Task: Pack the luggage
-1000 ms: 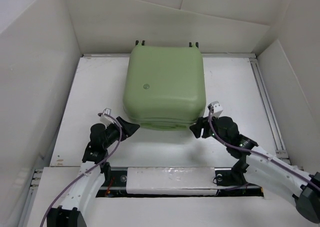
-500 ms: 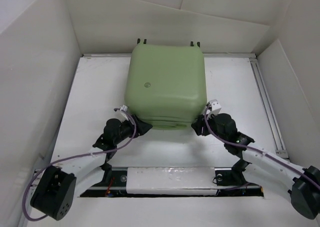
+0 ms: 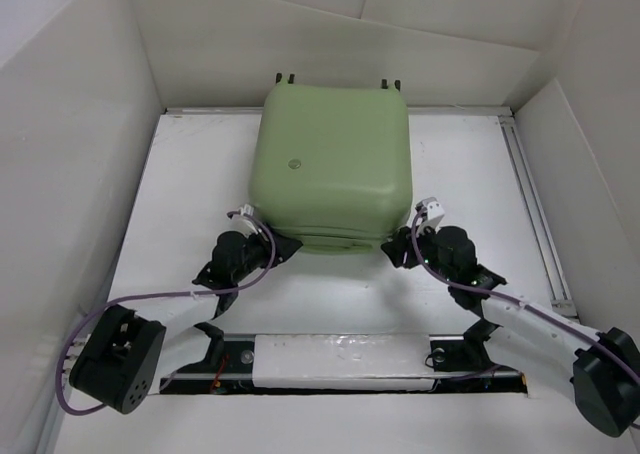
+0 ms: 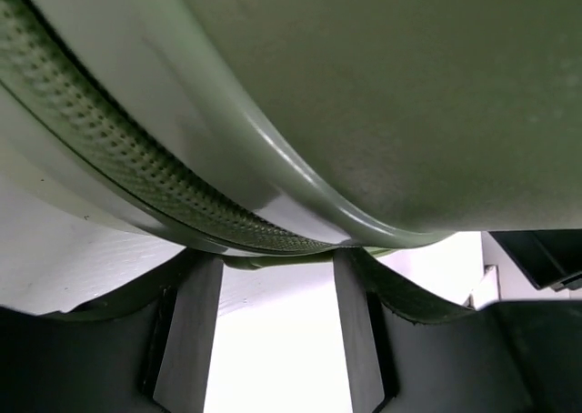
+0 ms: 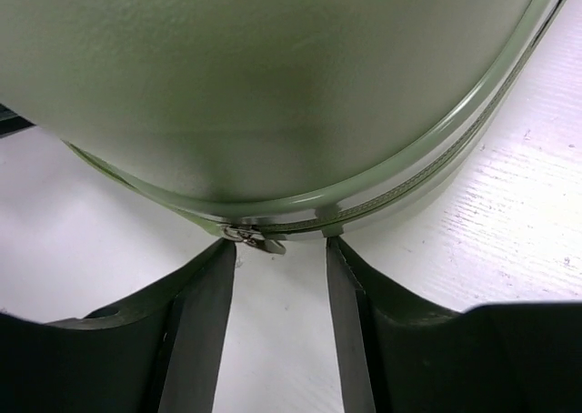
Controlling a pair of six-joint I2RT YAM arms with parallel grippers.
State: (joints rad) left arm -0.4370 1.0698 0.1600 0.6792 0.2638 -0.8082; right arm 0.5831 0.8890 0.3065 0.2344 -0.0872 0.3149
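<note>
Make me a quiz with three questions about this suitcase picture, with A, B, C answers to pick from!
1. Where are the left gripper and the right gripper?
A. At the near corners of the luggage
B. On top of its lid
C. Beside its wheels at the far edge

2. What colour is the shell?
A. Red
B. Pale green
C. Blue

3. How is the luggage?
A. Wide open
B. Standing upright on its wheels
C. Shut and lying flat

Answers:
1 is A: from above, each gripper sits at one near corner, one on each side.
2 is B: the shell looks pale green in all three views.
3 is C: its broad side faces up on the table, and no lining shows.
</note>
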